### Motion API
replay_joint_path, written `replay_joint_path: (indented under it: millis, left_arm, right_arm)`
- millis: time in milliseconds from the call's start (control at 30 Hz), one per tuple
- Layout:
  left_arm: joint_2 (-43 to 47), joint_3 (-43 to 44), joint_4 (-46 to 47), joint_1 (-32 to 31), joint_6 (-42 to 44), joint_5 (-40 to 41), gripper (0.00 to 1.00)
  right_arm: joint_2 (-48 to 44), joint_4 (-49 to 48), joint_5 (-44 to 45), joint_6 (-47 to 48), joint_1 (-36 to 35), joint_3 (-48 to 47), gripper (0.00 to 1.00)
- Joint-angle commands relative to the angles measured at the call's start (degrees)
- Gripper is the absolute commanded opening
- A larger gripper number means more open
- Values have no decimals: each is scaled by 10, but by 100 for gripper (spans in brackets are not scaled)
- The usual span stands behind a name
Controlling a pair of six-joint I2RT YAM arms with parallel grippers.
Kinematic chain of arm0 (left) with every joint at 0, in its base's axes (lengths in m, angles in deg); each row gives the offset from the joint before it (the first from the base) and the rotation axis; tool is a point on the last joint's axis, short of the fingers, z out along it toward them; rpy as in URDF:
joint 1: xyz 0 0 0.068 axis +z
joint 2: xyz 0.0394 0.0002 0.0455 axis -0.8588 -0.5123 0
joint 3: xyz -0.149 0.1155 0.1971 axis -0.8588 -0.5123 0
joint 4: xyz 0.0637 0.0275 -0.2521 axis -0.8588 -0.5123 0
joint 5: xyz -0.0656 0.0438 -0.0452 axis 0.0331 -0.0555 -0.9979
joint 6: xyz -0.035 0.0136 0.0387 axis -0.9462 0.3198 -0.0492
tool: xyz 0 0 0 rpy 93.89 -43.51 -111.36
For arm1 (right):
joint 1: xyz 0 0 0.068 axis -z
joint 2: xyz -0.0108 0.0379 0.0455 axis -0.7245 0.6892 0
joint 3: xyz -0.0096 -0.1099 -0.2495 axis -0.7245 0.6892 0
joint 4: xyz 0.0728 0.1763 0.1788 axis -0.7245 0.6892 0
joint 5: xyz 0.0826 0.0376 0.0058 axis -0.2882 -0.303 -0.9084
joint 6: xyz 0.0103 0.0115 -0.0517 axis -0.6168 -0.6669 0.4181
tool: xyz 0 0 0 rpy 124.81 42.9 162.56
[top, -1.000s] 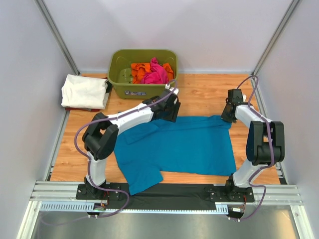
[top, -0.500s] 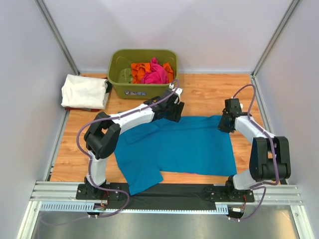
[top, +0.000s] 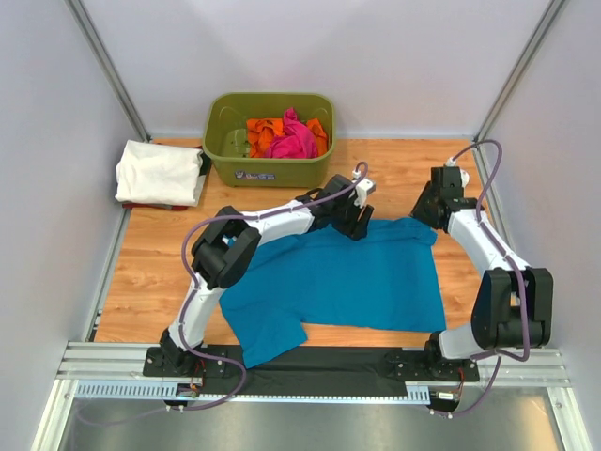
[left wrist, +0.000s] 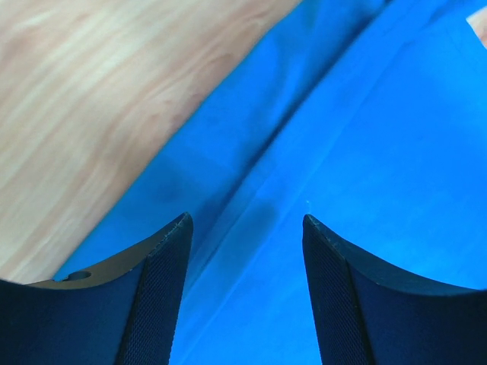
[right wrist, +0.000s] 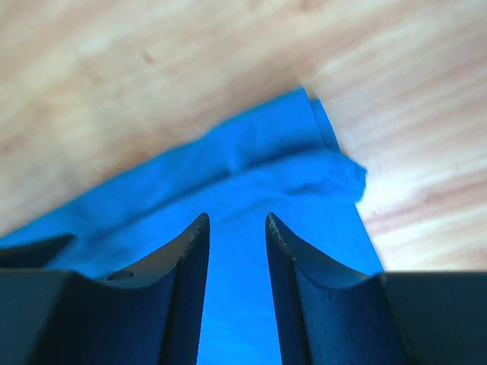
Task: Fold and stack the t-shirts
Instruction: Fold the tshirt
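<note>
Across the middle of the light-brown wooden table (top: 394, 178) lies the largest piece of work, a teal-blue cotton short-sleeved t-shirt (top: 357, 277), opened out nearly flat, with one flap reaching toward the near edge and a small lap of cloth on its left side. By my judgement it is being smoothed or squared up and is not yet folded into a compact shape, so its folding lies almost wholly ahead. Behind it, at the far edge, stands the olive-green rectangular plastic tub (top: 225, 155). To the tub's left, at the far left corner, rests a white t-shirt folded into a neat square (top: 158, 171); this looks like the top of the stack, with a dark red edge of other folded cloth showing beneath it. Inside the tub sit a crumpled pink t-shirt (top: 293, 139) and a crumpled orange t-shirt (top: 263, 136), both untouched, so at least three garments remain to be dealt with. The left gripper (top: 357, 224) hovers over the far hem of the teal shirt near its middle; its wrist view shows the jaws spread wide with nothing between them, only blue cloth and a seam below (left wrist: 245, 220). The right gripper (top: 423, 214) is at the shirt's far right corner, jaws parted by a narrow gap and pinching nothing, the rumpled corner lying just beyond the tips (right wrist: 237, 218).
</note>
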Motion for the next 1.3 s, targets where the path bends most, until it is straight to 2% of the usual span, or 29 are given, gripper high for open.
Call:
replay_joint_path:
  millis: [0,133,267,400,533,733,933,1000,1133,1267]
  left_arm:
    - [-4,35,31,-22,33,-34,67]
    - [-20,48,27,-31,43,-42,67]
    - [-29,45,26,-34,46,-50,67]
    - [-34,45,21,-35,53,-48,67]
    - [-28,42,20,-34,61,-46,67]
    - [-14,41,26,-35,75,-24,69]
    - [-65,118,8,-34,68,-34,73]
    - [-78,138,16,-35,56,-42,73]
    - [-98,147,45,-35,36,-57,74]
    - [-124,186,29,-35,33,-71,74]
  right_arm:
    - [26,-47,11,-5,-1,-47,37]
    - [108,-47,17,1,-2,-86,28]
    - [149,-71,16,11,0,-89,26]
    - [190,-67,10,16,0,-105,19]
    - [211,-72,10,18,0,-108,17]
    - [239,-61,8,21,6,-120,9]
    - [238,-52,1,17,6,-114,6]
    - [245,-49,-4,18,8,-116,1]
    - [253,-45,-11,15,7,-124,0]
    - [260,-39,-14,13,9,-129,0]
